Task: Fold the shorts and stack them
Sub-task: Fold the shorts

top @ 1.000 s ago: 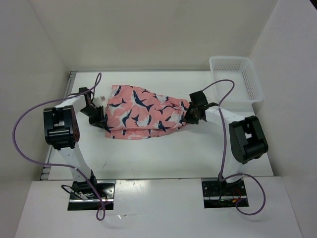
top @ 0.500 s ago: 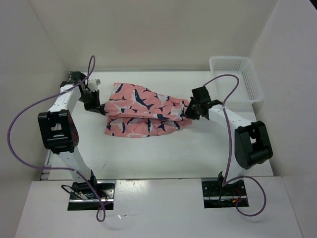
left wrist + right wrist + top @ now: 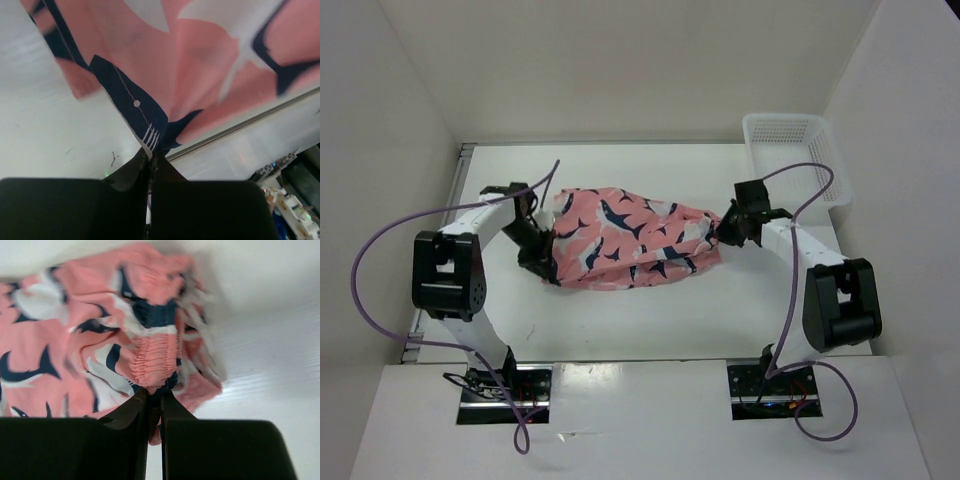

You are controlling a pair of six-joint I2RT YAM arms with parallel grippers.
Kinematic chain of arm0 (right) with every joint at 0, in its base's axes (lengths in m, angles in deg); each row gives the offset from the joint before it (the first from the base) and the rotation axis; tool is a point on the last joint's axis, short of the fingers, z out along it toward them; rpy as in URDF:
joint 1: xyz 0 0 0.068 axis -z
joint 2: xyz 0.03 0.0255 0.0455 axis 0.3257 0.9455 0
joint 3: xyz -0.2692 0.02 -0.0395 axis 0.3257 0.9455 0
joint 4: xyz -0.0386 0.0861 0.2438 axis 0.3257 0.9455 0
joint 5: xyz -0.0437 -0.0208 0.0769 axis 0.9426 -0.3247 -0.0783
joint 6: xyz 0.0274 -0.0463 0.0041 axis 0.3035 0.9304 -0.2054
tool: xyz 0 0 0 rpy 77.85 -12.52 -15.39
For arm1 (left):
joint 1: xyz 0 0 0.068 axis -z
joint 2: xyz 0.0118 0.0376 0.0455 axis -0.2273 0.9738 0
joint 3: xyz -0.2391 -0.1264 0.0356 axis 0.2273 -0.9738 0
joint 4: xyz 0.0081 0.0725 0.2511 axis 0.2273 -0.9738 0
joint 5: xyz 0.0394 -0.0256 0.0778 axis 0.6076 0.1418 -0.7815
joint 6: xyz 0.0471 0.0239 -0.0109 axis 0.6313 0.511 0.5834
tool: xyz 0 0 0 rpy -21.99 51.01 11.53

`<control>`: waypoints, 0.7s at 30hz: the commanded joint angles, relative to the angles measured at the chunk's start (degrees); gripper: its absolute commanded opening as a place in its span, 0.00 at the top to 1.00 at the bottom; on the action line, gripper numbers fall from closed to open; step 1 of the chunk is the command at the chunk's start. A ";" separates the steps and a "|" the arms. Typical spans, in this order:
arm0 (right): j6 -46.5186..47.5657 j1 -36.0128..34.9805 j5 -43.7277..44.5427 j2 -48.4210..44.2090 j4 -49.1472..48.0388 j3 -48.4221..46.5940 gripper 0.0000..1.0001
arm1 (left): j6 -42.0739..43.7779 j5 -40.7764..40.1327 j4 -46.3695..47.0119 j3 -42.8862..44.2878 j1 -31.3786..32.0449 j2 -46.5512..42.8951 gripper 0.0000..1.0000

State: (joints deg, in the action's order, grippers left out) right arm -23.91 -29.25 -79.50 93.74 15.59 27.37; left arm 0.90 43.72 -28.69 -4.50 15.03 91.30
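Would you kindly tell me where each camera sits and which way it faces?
Top external: above, behind the bases, looking down at the table; left arm and right arm show.
Left wrist: on the left arm, facing the left end effector pinching the shorts.
Right wrist: likewise, right end effector pinching the shorts.
Shared: the shorts.

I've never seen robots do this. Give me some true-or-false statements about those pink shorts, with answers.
1. The jaws of the left arm are shut on the shorts. True.
2. The jaws of the right arm are open and hold nothing. False: they pinch the shorts' gathered edge.
3. The shorts are in the white basket. False: they stretch between the arms, apart from the basket.
4. The shorts are pink with dark shark shapes. True.
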 commanded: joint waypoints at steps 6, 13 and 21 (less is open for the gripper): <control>-2.47 -0.31 -1.69 3.46 -1.99 5.86 1.00 | 0.19 -10.76 7.94 -6.43 -1.36 4.58 0.98; -3.00 -0.31 0.16 0.46 -2.68 10.08 0.78 | 0.19 -12.78 9.79 -9.06 -1.36 5.72 0.92; -4.48 0.22 -2.12 1.87 -3.22 10.71 0.24 | 0.19 -6.55 4.97 -3.64 -1.36 1.78 0.64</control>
State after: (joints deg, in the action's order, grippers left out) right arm -27.28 -29.34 -82.01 96.06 13.85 37.80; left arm 0.98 34.46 -20.16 -12.85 14.04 96.61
